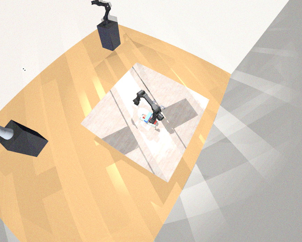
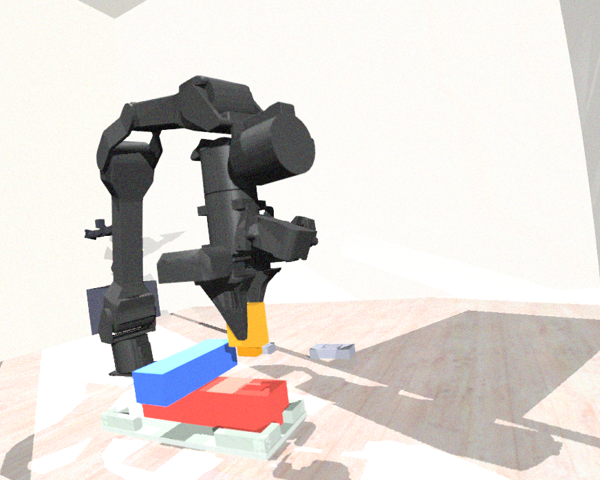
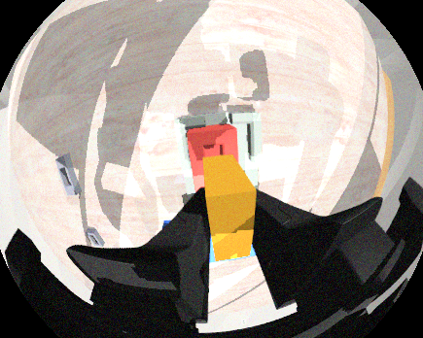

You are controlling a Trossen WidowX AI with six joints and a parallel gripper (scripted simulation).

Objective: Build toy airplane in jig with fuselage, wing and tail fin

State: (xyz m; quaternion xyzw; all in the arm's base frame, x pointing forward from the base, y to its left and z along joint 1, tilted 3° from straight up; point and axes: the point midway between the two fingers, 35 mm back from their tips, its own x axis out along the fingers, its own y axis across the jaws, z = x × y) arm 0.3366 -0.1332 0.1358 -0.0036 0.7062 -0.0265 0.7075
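Observation:
The red fuselage lies in the pale green cradle. The blue wing lies crosswise on top of the fuselage. My gripper is shut on the orange tail fin, which is upright with its narrow tab pointing down. The fin is above the level of the fuselage top, with a gap under its tab. In the wrist view the fuselage's socket shows just beyond the fin. The tab's exact alignment with the socket cannot be told. The wing's tab is hidden.
Two small grey-blue holders stand on the table behind the cradle, a larger one and a smaller one. The arm's base stands behind and left of the cradle. Dark pedestals stand away from the table.

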